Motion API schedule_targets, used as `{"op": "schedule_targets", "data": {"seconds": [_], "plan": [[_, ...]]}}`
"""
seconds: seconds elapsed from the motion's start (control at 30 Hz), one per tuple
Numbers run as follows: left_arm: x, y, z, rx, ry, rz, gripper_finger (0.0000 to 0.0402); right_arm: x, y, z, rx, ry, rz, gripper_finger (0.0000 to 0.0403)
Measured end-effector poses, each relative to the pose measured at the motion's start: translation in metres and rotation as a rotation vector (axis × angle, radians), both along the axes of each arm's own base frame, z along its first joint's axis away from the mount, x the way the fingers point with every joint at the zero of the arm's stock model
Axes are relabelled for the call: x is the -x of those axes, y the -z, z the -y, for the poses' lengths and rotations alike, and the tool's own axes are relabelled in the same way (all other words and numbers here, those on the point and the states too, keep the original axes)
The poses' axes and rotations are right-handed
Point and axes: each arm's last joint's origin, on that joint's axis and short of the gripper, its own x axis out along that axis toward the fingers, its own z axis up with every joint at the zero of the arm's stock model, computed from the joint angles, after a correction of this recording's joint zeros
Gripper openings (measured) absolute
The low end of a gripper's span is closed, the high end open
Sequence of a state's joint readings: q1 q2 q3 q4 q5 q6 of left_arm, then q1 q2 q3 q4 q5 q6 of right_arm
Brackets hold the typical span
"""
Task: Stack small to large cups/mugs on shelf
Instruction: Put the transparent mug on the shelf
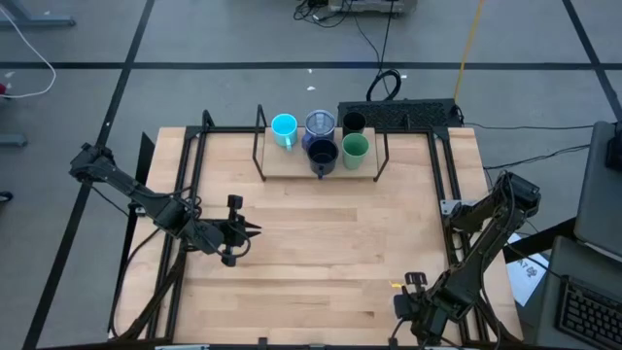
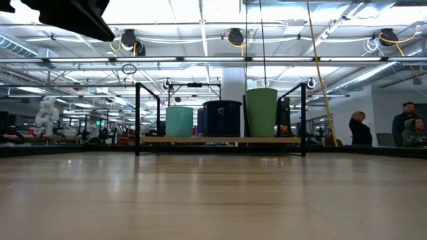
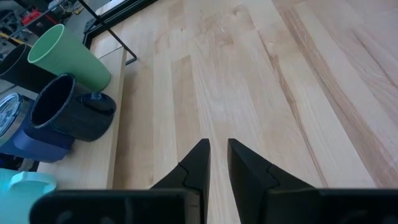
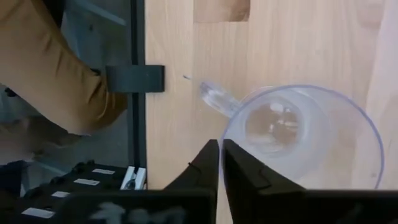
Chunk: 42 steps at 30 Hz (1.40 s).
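Note:
On the shelf (image 1: pixel 292 167) at the table's far side stand a cyan mug (image 1: pixel 284 127), a blue-purple mug (image 1: pixel 319 123), a black mug (image 1: pixel 323 154), a dark tumbler (image 1: pixel 353 123) and a green cup (image 1: pixel 356 148), all upright on their bases. The clear cup (image 4: pixel 298 137) stands upright on the table near its near right corner, its handle (image 4: pixel 214 96) sticking out sideways. My right gripper (image 4: pixel 221 149) is over it, shut at its rim. My left gripper (image 3: pixel 217 149) hovers over the table's left middle, open by a narrow gap, with nothing in it. My right gripper comes at the clear cup from above, pointing steeply down. Its fingertips (image 4: pixel 210 152) are closed at the rim (image 4: pixel 225 129) next to the handle, and the thin wall seems to run between them, one finger inside and one outside. The cup's base rests on the table.
A black frame rail (image 4: pixel 138 93) runs along the table's edge close to the clear cup, and a person's tan trouser leg shows beyond it. Bare wood (image 1: pixel 330 233) lies between the arms and the shelf. People (image 2: pixel 360 130) stand in the room behind.

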State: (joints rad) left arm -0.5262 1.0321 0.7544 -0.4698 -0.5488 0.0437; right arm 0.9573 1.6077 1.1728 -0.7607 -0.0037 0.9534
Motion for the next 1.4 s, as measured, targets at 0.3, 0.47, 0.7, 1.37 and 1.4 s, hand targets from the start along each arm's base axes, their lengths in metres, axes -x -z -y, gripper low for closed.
{"op": "schedule_targets", "data": {"seconds": [0.3, 0.47, 0.7, 1.37, 1.4], "plan": [[0.000, 0.000, 0.000, -0.001, 0.000, 0.001, 0.0058, -0.005, -0.001, 0.001, -0.023, 0.049, 0.004, 0.0007], [0.000, 0.000, 0.000, -0.001, 0.001, 0.001, 0.0058, -0.010, -0.002, 0.004, -0.029, 0.069, 0.009, 0.0003], [0.000, 0.000, 0.000, -0.002, 0.002, 0.002, 0.0058, -0.018, -0.016, 0.014, -0.062, 0.104, 0.046, 0.0001], [0.000, 0.000, 0.000, 0.001, 0.000, 0.002, 0.0058, -0.024, -0.067, 0.058, 0.051, 0.291, 0.459, 0.0000], [0.000, 0.000, 0.000, 0.001, 0.000, 0.002, 0.0058, -0.025, -0.069, 0.061, 0.065, 0.308, 0.479, 0.0000]]}}
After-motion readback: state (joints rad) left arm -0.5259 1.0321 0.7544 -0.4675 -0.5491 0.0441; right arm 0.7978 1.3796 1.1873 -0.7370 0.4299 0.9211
